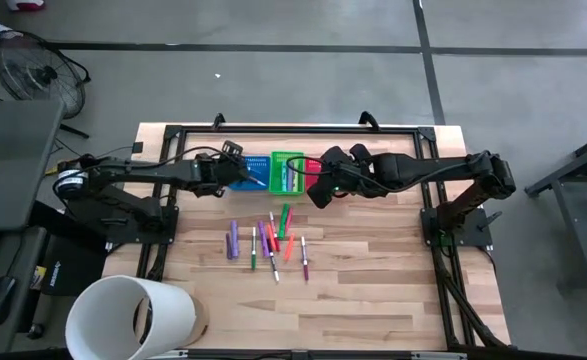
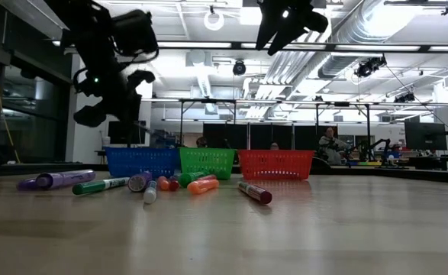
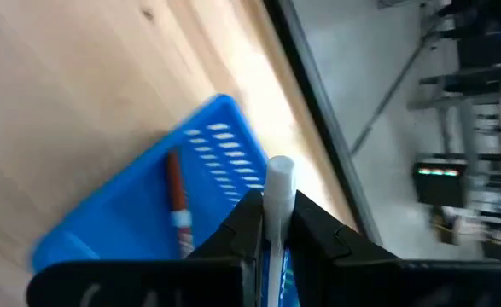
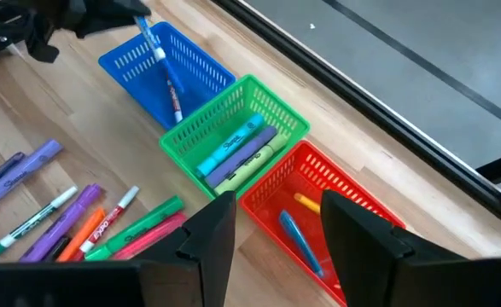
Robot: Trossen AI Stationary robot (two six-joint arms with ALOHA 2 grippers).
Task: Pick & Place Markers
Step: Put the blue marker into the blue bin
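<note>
While loose markers (image 1: 268,243) lie on the near table, the left gripper (image 3: 270,223) hangs over the blue basket (image 3: 143,222) at the far left, clamped on a white-capped blue marker (image 3: 277,183). Best to lower it inside the rim before letting go. The right gripper (image 4: 271,223) waits part-open, empty, over the red basket (image 4: 335,183).

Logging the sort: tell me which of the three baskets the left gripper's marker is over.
The blue basket, at the row's end beside the green one; the left gripper holds a white-capped marker above it.
</note>
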